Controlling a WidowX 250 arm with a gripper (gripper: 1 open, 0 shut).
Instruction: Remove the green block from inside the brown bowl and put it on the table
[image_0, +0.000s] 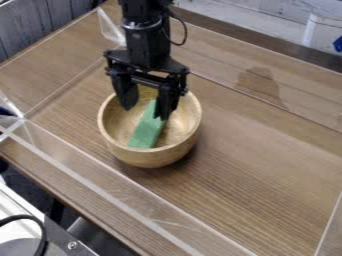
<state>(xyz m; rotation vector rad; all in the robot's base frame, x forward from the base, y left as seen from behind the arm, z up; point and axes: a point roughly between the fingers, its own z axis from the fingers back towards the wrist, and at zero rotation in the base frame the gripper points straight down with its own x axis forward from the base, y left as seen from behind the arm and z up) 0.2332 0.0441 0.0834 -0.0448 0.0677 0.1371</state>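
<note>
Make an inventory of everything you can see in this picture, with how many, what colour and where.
Bowl: one, light brown, on the table, below the gripper.
Block: one, green, inside the bowl.
Table: one, brown wood grain, under the bowl.
Blue object: one, blue, right edge of the picture, cut off; what it is I can't tell.
Cable: one, black, lower left corner.
Robot arm: one, black, coming in from the top.
Gripper: one, black, open, above the bowl.
</note>
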